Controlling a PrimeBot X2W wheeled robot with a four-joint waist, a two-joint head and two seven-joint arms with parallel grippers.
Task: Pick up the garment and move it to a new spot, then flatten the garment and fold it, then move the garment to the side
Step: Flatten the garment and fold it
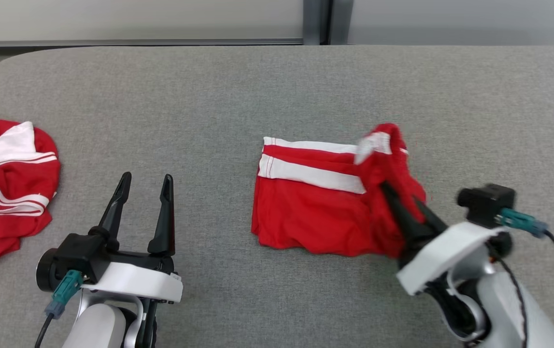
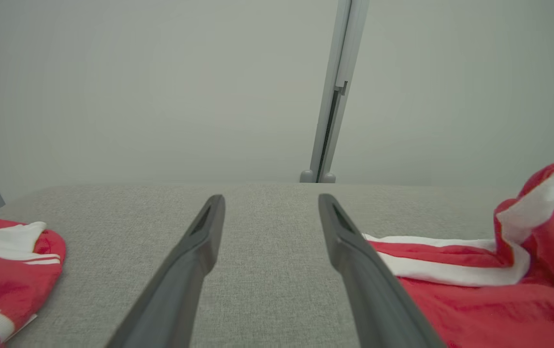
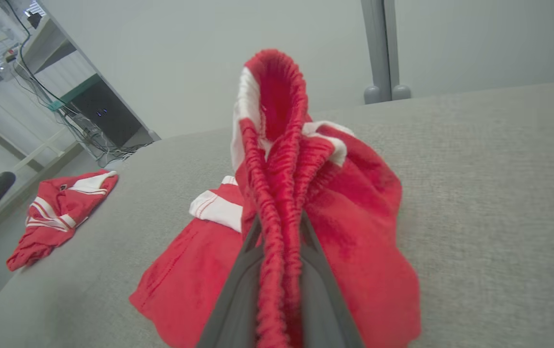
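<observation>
The garment [image 1: 313, 203] is a pair of red shorts with white stripes, lying at the middle right of the grey table [image 1: 238, 92]. My right gripper [image 1: 395, 193] is shut on its elastic waistband at the right end and holds that end lifted and bunched. In the right wrist view the ribbed waistband [image 3: 277, 193] runs up between the two fingers of the right gripper [image 3: 279, 227]. My left gripper [image 1: 145, 181] stands open over bare table, well left of the garment. The left wrist view shows the left gripper [image 2: 271, 205] open, with the garment [image 2: 475, 285] to its right.
A second red and white garment [image 1: 6, 179] lies crumpled at the table's left edge, also visible in the left wrist view [image 2: 6, 261] and the right wrist view [image 3: 59, 208]. A grey post [image 2: 332, 96] stands behind the table's far edge. Bare cloth stretches across the far half.
</observation>
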